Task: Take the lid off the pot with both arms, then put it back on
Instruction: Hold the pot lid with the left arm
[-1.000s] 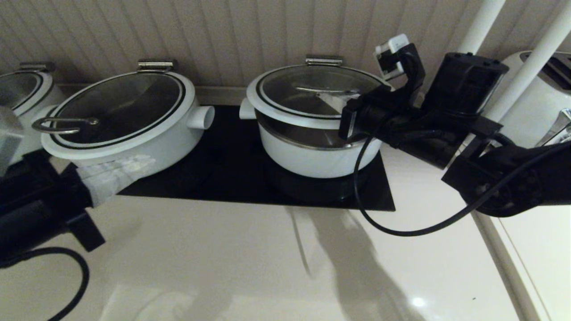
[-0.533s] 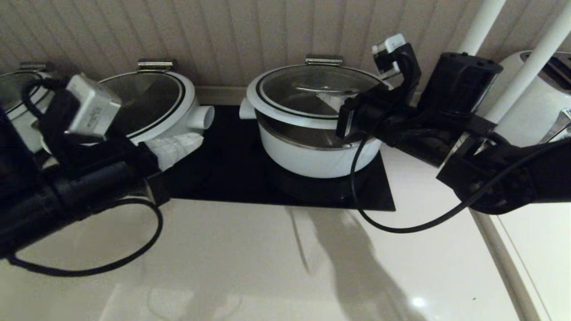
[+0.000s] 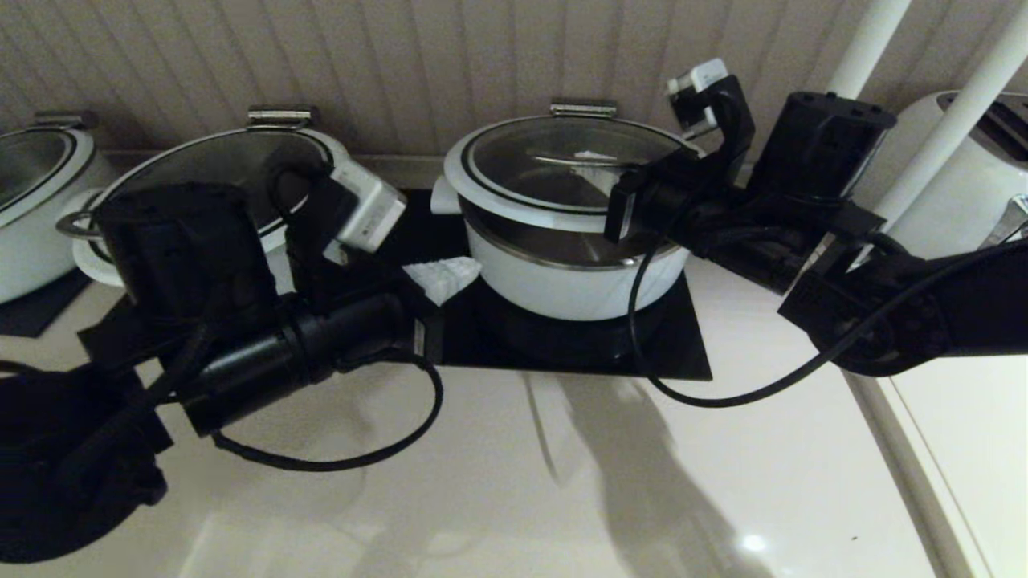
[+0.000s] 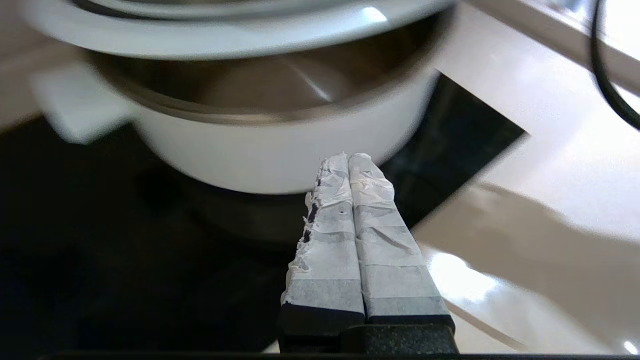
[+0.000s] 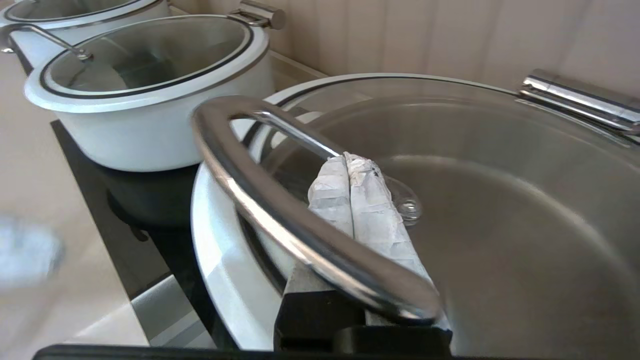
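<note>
The pot (image 3: 570, 285) stands on the black cooktop at centre. The lid (image 3: 554, 156) is tilted, its front edge raised so the steel bowl shows beneath. My right gripper (image 3: 596, 170) is shut, its taped fingers pushed under the curved steel bar handle (image 5: 280, 215) above the glass; in the right wrist view the gripper (image 5: 347, 157) lies beneath the bar. My left gripper (image 3: 456, 273) is shut and empty, low beside the pot's left front wall. In the left wrist view the gripper (image 4: 348, 157) points at the pot (image 4: 260, 155), with the lid's rim (image 4: 225, 42) above.
A wider white pot with a loop-handled lid (image 3: 241, 160) stands to the left, partly behind my left arm. Another pot (image 3: 32, 185) is at the far left. A white appliance (image 3: 964, 177) and two white poles are at the right. Loose black cables hang from both arms.
My left arm has swung in from the far left towards the pot, its shut gripper now beside the pot's left front. The right gripper and tilted lid have barely moved.
</note>
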